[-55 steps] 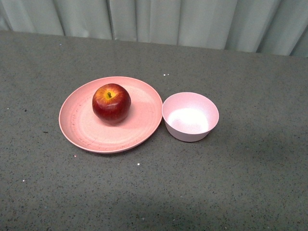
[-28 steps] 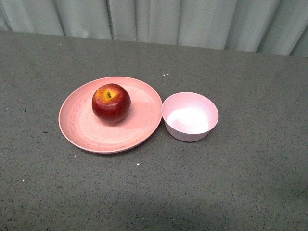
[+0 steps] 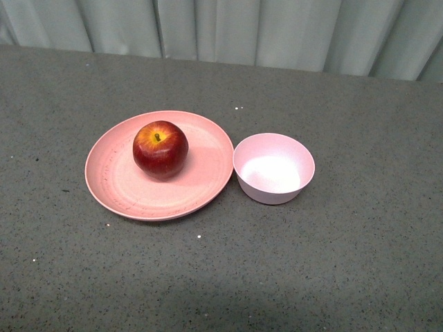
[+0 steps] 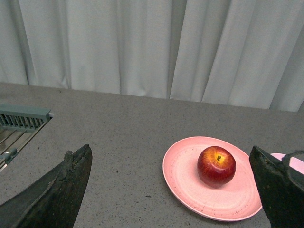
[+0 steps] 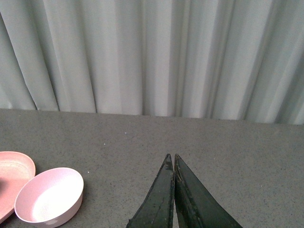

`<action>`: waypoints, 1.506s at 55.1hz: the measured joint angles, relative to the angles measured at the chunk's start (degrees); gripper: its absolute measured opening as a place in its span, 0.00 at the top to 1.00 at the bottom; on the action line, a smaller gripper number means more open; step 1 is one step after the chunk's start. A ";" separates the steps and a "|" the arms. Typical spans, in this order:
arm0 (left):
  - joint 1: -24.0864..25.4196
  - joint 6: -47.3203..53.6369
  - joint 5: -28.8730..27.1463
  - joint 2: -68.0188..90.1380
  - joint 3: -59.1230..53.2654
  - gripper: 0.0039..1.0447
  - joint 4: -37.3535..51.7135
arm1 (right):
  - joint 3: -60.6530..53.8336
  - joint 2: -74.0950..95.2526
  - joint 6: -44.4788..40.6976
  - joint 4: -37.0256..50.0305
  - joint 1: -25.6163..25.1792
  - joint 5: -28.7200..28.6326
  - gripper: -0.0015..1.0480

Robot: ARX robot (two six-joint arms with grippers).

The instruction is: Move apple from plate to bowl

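Left gripper [image 4: 169,148] - jaws spread wide, nothing between them. Its dark fingers [image 4: 59,190] sit on the near side of the plate [image 3: 124,197], not touching it. Right gripper [image 5: 171,156] - tips pressed together, holding nothing, above the speckled grey table [image 3: 325,277].

Further out, the apple [image 3: 160,149] sits upright on the plate, stem hollow up, toward the far side. The bowl [image 3: 273,168] stands just right of the plate with nothing in it. The rims are very close, can't tell if they touch.

A grey slatted rack [image 4: 21,118] shows in the left wrist view only, well apart from the plate. A pale pleated curtain [image 3: 242,31] hangs behind the table's far edge.
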 joint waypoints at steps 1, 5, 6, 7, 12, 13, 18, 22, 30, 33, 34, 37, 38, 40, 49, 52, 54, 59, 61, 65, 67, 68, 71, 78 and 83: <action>0.00 0.02 0.00 0.00 0.00 0.06 0.00 | -0.02 -0.66 0.00 -0.59 0.00 0.00 0.99; 0.00 0.02 0.00 0.00 0.00 0.06 0.00 | -0.02 -2.54 0.00 -2.43 0.00 0.00 0.99; 0.00 0.02 0.00 0.00 0.00 0.06 0.00 | -0.02 -3.15 0.00 -3.02 0.00 0.00 0.99; 0.00 0.02 0.00 0.00 0.00 0.06 0.00 | -0.02 -3.74 0.00 -3.56 0.00 0.00 0.99; 0.00 0.02 0.00 0.00 0.00 0.06 0.00 | -0.02 -7.02 0.00 -6.69 0.00 0.00 0.99; 0.00 0.00 0.00 0.00 0.00 0.06 0.00 | -0.02 -7.48 0.00 -7.17 0.00 0.00 0.99; 0.00 0.00 0.00 0.00 0.00 0.06 0.00 | -0.02 -9.42 0.00 -9.03 0.00 0.00 0.99; 0.00 0.00 0.00 0.00 0.00 0.06 0.00 | -0.02 -11.37 0.00 -10.95 0.00 0.00 0.99; 0.00 0.00 0.00 0.00 0.00 0.06 0.00 | -0.02 -14.71 0.00 -14.27 0.00 0.00 0.99; 0.00 0.02 0.00 0.00 0.00 0.06 0.00 | -0.02 -15.82 0.00 -15.39 0.00 0.00 0.99; 0.00 0.00 0.00 0.00 0.00 0.06 0.00 | -0.02 -16.13 0.00 -15.69 0.00 0.00 0.99; 0.00 0.02 0.00 0.00 0.00 0.06 0.00 | -0.02 -16.85 0.00 -16.39 0.00 0.00 0.99; 0.00 0.00 0.00 0.00 0.00 0.06 0.00 | -0.02 -17.11 0.00 -16.66 0.00 0.00 0.99; 0.00 0.02 0.00 0.00 0.00 0.06 0.00 | -0.02 -17.51 0.00 -17.07 0.00 0.00 0.99; 0.00 0.02 0.02 0.00 0.00 0.06 0.00 | 0.02 -24.94 0.00 -26.58 0.00 -0.09 0.99; 0.00 0.02 -0.02 0.00 0.00 0.06 0.00 | 0.02 -27.69 0.00 -27.61 0.00 -0.13 0.99; -0.02 0.02 0.00 0.00 0.00 0.06 0.00 | 0.02 -27.91 0.00 -27.76 0.00 -0.13 0.99; -0.02 0.00 0.00 0.00 0.00 0.06 0.00 | 0.02 -27.91 0.00 -27.89 0.00 -0.13 0.84; 0.00 0.02 0.00 0.00 0.00 0.06 0.00 | 0.02 -27.91 0.00 -27.89 0.00 -0.13 0.76; 0.00 0.00 -0.02 0.00 0.00 0.06 0.00 | 0.02 -27.96 0.00 -27.89 0.00 -0.15 0.66; 0.00 0.02 0.00 0.00 0.00 0.06 0.00 | 0.02 -27.96 0.00 -27.89 0.00 -0.15 0.59; 0.00 0.02 0.00 0.00 0.00 0.06 0.00 | 0.02 -27.96 -0.02 -27.89 0.00 -0.13 0.56; 0.00 0.00 0.00 0.00 0.00 0.06 0.00 | 0.02 -27.96 0.00 -27.89 0.00 -0.13 0.47; -0.20 -0.07 -0.92 0.15 0.04 0.06 -0.11 | 0.02 -27.96 -0.02 -27.89 0.00 -0.13 0.23; -3.45 -3.32 -16.15 6.14 0.52 0.06 -1.73 | 0.02 -27.98 0.11 -27.91 0.00 -0.07 0.07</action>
